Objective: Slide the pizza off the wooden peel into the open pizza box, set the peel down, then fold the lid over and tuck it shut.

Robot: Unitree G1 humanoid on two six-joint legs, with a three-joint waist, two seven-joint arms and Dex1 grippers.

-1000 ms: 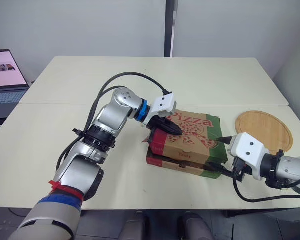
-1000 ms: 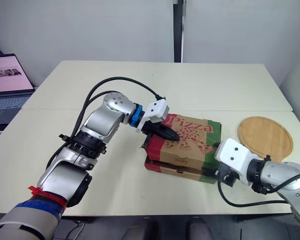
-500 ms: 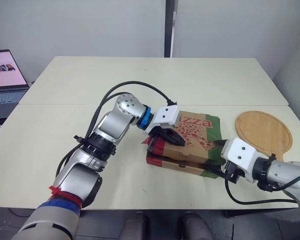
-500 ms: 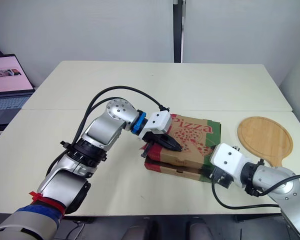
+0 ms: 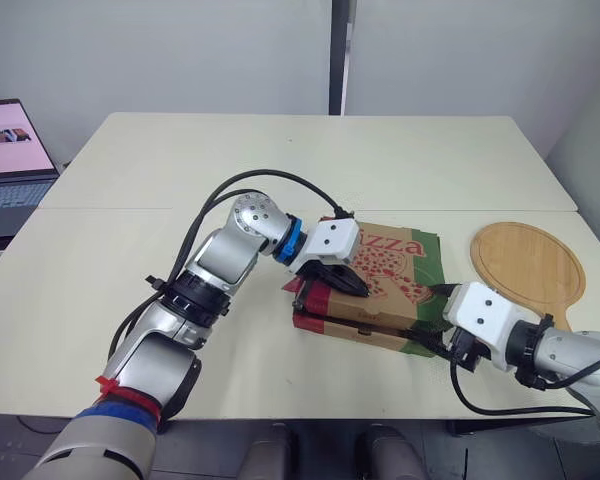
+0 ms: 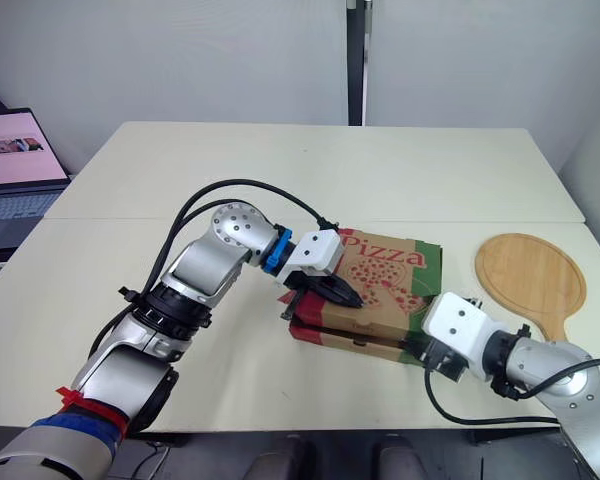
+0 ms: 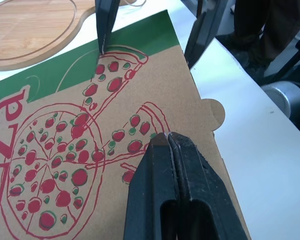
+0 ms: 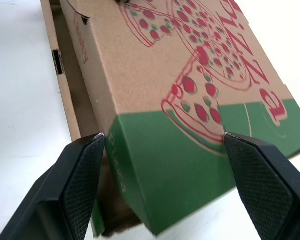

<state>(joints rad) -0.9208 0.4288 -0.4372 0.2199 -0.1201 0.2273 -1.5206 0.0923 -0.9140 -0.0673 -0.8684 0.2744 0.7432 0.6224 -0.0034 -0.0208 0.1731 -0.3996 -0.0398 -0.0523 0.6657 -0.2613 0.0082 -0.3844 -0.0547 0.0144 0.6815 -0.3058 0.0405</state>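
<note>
Round wooden peel [image 5: 527, 262] down at three o'clock; printed cardboard pizza box [image 5: 385, 270] is being tucked shut by pressed-together left claw [image 7: 168, 139] and spread right claw [image 8: 163, 136].

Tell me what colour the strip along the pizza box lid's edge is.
Green strip on the brown, red-printed lid, clearest in the right wrist view.

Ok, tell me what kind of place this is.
Likely an office or lab room, not a kitchen: a plain pale table, an open laptop beside it, bare grey walls behind.
</note>
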